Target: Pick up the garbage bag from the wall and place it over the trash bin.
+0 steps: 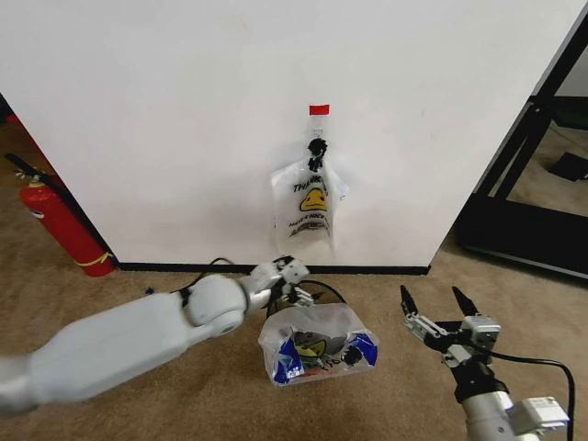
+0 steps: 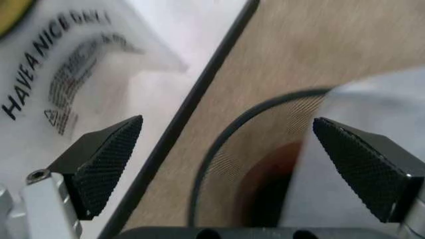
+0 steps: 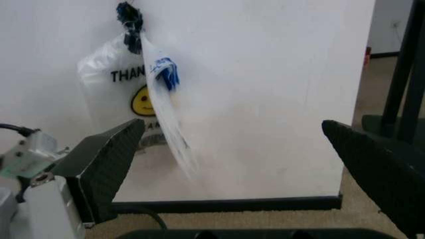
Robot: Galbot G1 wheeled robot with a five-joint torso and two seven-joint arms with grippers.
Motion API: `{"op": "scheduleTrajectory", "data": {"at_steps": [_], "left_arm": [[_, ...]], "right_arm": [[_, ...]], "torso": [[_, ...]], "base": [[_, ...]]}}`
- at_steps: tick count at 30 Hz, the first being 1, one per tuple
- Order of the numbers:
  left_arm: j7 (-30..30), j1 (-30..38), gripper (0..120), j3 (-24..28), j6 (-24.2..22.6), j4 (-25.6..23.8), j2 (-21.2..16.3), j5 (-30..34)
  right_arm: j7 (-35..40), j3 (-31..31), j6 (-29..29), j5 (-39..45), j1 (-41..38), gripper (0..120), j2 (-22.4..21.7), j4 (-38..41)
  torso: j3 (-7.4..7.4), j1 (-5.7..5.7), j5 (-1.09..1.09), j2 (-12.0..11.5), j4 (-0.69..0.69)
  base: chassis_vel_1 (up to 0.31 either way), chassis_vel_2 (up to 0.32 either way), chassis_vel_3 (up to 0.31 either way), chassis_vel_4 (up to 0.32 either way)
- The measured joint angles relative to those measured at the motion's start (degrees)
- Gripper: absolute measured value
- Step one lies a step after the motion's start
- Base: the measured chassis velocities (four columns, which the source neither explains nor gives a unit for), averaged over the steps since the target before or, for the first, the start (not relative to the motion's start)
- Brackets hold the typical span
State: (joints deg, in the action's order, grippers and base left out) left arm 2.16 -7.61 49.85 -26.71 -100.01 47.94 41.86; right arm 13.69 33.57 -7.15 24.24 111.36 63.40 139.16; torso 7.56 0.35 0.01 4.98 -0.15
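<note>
The garbage bag (image 1: 317,344), crinkly white with a yellow smiley and blue patches, is draped over the trash bin, whose black rim (image 1: 331,290) shows behind it on the carpet. My left gripper (image 1: 296,283) is open at the bin's back rim, close to the wall (image 1: 184,110). The left wrist view shows its fingers (image 2: 106,154) apart around the bin rim (image 2: 219,144), with the garbage bag's edge (image 2: 371,99) on one side. My right gripper (image 1: 439,308) is open above the carpet, to the right of the bin and holding nothing.
A similar smiley bag (image 1: 312,207) hangs by its bunched black handles (image 1: 317,147) under a red tape strip (image 1: 319,109). A red fire extinguisher (image 1: 60,220) stands at the left. A black frame (image 1: 533,184) stands at the right.
</note>
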Motion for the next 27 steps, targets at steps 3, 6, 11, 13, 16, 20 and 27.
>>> {"op": "scheduleTrajectory", "data": {"at_steps": [3,6,11,13,16,20,27], "left_arm": [[-2.7,4.5,100,4.4,-1.2,6.4,2.2,-0.9],[-3.8,6.0,100,5.6,-1.3,9.2,3.3,-2.2],[-6.3,8.0,100,7.9,-3.0,13.1,5.0,-3.9],[-7.3,8.3,100,8.7,-3.4,13.4,5.1,-4.0],[-8.3,8.6,98,9.8,-3.5,12.9,5.0,-4.1],[-9.6,9.5,94,11.7,-4.1,14.0,6.2,-4.8],[-10.7,10.2,90,12.7,-6.9,18.5,10.9,-2.7]], "right_arm": [[0.3,1.7,0.0,0.3,1.9,100,-0.2,1.3],[0.6,2.0,0.0,0.4,2.8,100,0.0,2.5],[1.1,1.5,0.2,-0.3,3.6,100,0.6,3.7],[1.3,1.2,0.5,-0.4,3.4,100,0.7,3.7],[1.5,1.0,0.6,-0.6,3.2,100,0.9,3.5],[1.7,0.8,0.6,-0.8,3.4,100,1.1,3.4],[2.0,0.3,0.7,-0.8,3.5,100,1.0,3.5]], "torso": [[0.00,0.00,0.00,0.0,0.02],[0.00,0.00,-0.01,0.0,0.03],[0.00,0.00,-0.02,0.0,0.02],[0.00,0.00,-0.01,0.0,0.03],[0.00,0.00,-0.01,0.0,0.03],[-0.01,0.00,-0.01,0.0,0.03],[-0.01,0.00,-0.01,0.0,0.02]], "base": [[0.000,0.000,0.000,0.000],[0.000,0.000,0.000,0.000],[0.000,0.000,0.000,0.000],[0.000,0.000,0.000,0.000],[0.000,0.000,0.000,0.000],[0.000,0.000,0.000,0.000],[0.000,0.000,0.000,0.000]]}}
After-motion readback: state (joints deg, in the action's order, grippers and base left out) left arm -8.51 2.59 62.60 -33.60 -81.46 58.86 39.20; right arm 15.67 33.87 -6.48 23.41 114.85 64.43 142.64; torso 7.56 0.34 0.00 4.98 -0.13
